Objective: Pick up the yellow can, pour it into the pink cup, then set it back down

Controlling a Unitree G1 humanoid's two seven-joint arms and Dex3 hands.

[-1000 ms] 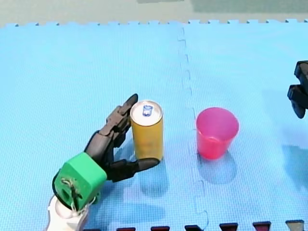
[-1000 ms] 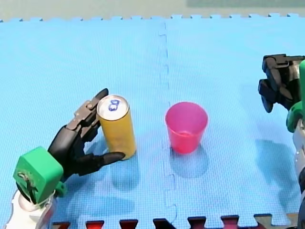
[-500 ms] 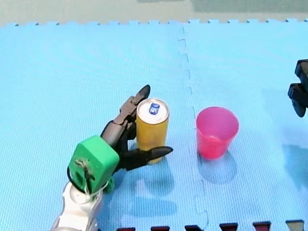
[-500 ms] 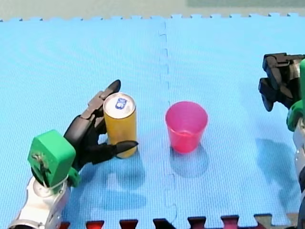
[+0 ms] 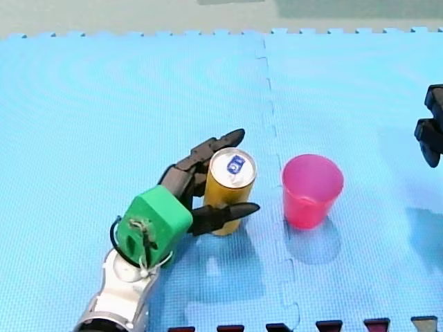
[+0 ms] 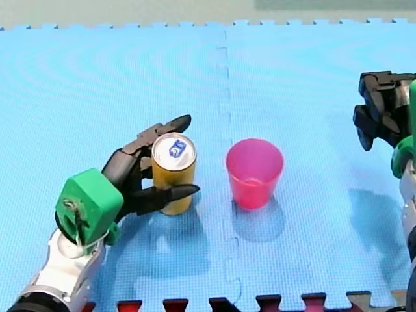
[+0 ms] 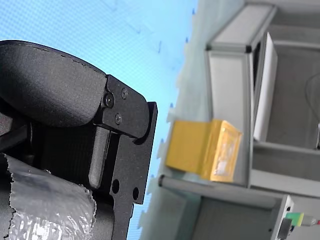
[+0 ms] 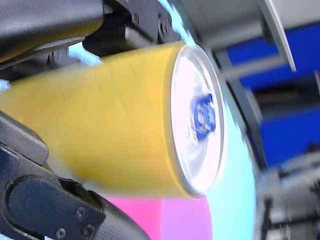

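Black, three-fingered and capped by a green wrist block, the left hand (image 5: 188, 197) is closing round the tall yellow aluminium drink can (image 5: 229, 188), fingers behind it and thumb across its front. Over the last second hand and can have travelled rightward. The can is now upright just beside the pink plastic cup (image 5: 311, 190), still standing on the blue foam mat (image 5: 138, 104). The pickup looks unfinished; lifting comes next. Curled and empty, the right hand (image 6: 380, 110) hangs at the mat's right edge.
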